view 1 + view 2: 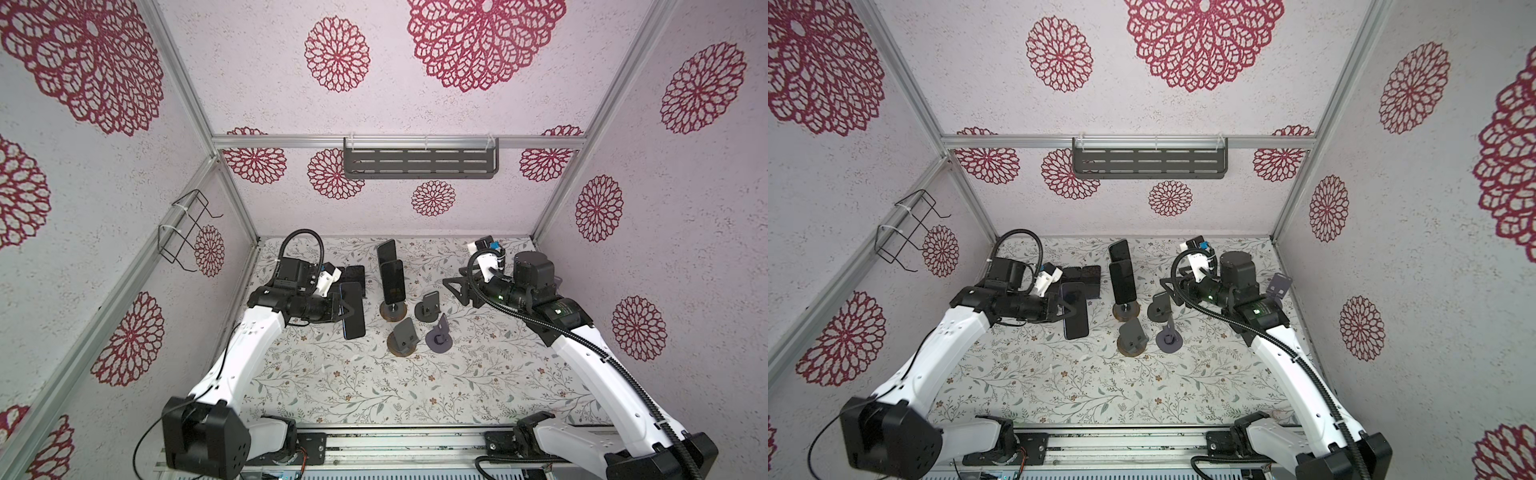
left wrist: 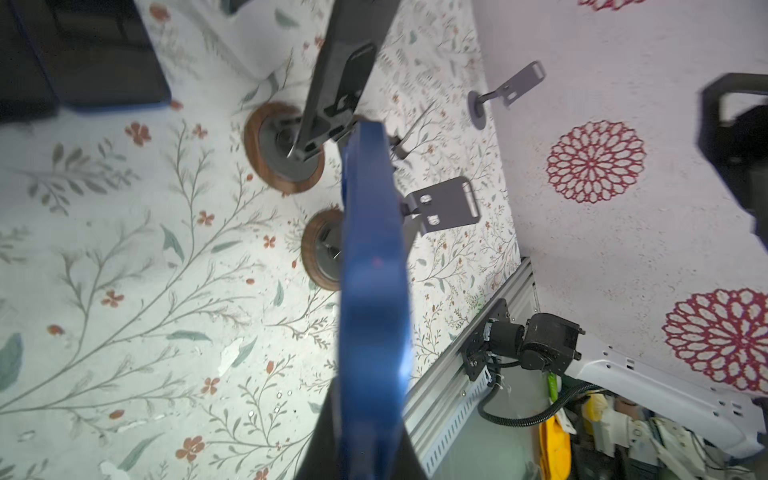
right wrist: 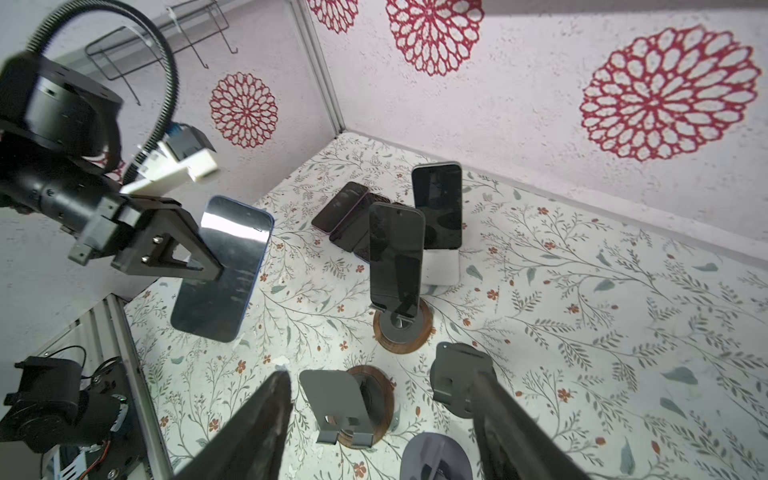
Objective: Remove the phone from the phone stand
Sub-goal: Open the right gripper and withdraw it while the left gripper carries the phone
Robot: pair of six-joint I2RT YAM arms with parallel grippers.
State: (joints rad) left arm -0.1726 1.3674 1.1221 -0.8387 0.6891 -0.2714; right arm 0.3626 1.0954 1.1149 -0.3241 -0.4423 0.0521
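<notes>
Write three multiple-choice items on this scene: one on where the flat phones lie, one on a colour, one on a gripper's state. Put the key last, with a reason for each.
1. Where do the loose phones lie flat?
A. on the table's back left part
B. at the table's front edge
C. at the table's right edge

2. What colour is the rim of the held phone?
A. red
B. blue
C. white

3. How does the right gripper stand?
A. shut on a stand
B. shut on a phone
C. open and empty

Key:
1 A: in both top views they lie behind the left gripper, towards the back left corner.
2 B: the left wrist view shows a blue edge running out from the grip.
3 C: its fingers stand wide apart with nothing between them.
</notes>
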